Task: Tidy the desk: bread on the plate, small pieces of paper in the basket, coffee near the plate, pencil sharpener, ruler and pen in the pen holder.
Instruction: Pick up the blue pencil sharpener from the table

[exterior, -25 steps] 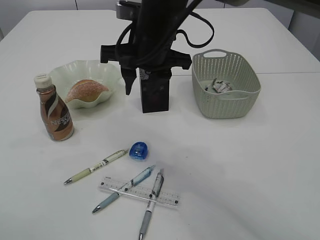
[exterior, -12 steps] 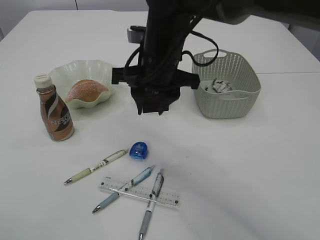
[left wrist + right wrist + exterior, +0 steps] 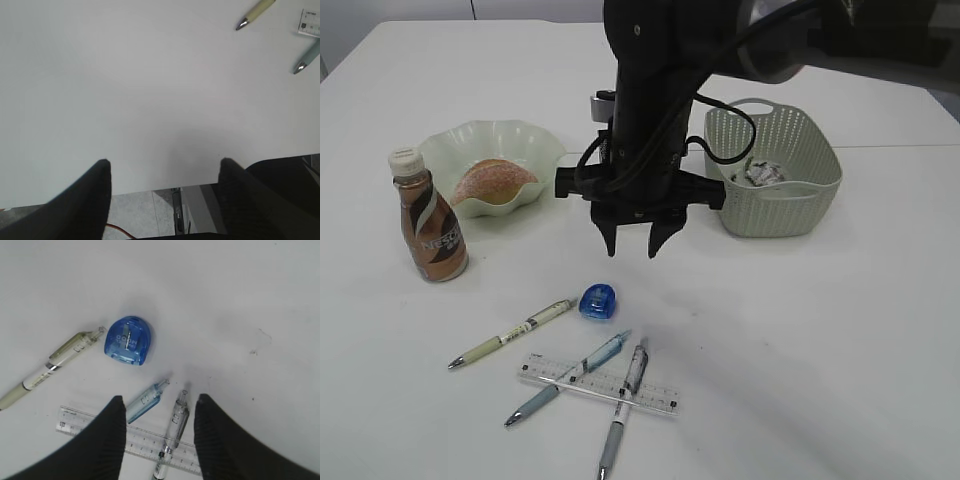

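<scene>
- A robot lab or test room with a staged office-desk setup, by the look of it.
- A big plain white table [image 3: 840, 330] fills the view, another white surface butted against it behind.
- A black robot arm [image 3: 655, 90] with loose cables hangs over it.
- Desk clutter is laid out: pens [image 3: 512, 334], a clear ruler [image 3: 665, 399], a blue pencil sharpener [image 3: 598, 301].
- Grey floor and a cable show past the table edge.

Slanted front view, downward wrist views
</scene>
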Action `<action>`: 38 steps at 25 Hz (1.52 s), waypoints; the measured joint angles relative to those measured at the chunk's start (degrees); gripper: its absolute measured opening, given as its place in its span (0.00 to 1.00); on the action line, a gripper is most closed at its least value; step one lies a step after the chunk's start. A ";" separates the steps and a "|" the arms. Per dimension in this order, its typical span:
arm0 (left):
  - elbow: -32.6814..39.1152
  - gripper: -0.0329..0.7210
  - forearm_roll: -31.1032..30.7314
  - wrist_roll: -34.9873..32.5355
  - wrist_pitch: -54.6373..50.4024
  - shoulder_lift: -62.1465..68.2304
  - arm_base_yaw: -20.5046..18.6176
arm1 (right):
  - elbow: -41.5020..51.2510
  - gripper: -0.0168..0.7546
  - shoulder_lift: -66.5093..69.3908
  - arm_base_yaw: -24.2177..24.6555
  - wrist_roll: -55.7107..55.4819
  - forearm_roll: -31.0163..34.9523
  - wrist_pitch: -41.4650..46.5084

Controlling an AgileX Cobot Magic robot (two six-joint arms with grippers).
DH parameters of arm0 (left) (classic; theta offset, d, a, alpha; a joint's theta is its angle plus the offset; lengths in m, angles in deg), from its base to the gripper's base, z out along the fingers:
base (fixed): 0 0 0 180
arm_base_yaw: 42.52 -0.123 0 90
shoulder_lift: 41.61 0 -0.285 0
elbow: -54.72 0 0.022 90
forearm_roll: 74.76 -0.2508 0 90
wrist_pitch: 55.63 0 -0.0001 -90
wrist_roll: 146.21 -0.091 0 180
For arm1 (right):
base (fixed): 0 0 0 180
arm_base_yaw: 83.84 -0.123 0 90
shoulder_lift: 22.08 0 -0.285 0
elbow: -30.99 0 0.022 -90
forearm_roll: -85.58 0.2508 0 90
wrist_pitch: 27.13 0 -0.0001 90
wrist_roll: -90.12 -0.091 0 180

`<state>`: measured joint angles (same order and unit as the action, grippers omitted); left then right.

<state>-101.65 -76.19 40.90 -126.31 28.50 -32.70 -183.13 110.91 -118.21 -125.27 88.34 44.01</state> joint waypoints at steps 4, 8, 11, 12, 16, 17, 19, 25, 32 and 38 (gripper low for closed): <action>0.00 0.69 0.34 0.00 0.00 0.00 0.00 | 0.00 0.47 0.47 0.00 -0.10 -1.03 0.00; 0.00 0.69 1.42 0.00 0.00 0.00 0.00 | 0.00 0.67 2.54 0.00 -0.10 -0.35 -0.22; 0.00 0.69 1.42 0.00 0.00 0.00 0.00 | 0.00 0.78 4.15 0.00 -0.10 1.61 -0.33; 0.00 0.69 1.42 0.00 0.00 0.00 0.00 | 0.00 0.78 4.43 0.00 -0.10 1.86 -0.33; 0.00 0.69 1.42 0.00 0.00 0.00 0.00 | 0.00 0.76 4.89 -0.10 -0.10 2.23 -0.42; 0.00 0.69 1.42 0.00 0.00 0.00 0.00 | 0.00 0.75 5.00 -0.10 -0.10 2.08 -0.42; 0.00 0.69 1.42 0.00 0.00 0.00 0.00 | 0.00 0.73 5.00 -0.10 -0.10 1.84 -0.46; 0.00 0.69 1.74 -0.10 0.00 0.00 0.00 | 0.00 0.72 5.86 -0.10 0.95 1.62 -2.44; 0.00 0.69 1.74 -0.10 0.00 0.00 0.00 | 0.00 0.72 6.34 -0.10 1.62 2.56 -5.77; 0.00 0.69 1.74 -0.10 0.00 0.00 0.00 | 0.00 0.72 7.68 -0.10 1.62 5.14 -6.90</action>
<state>-101.65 -74.44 40.80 -126.31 28.50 -32.70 -183.13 118.60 -118.31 -123.65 93.48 37.11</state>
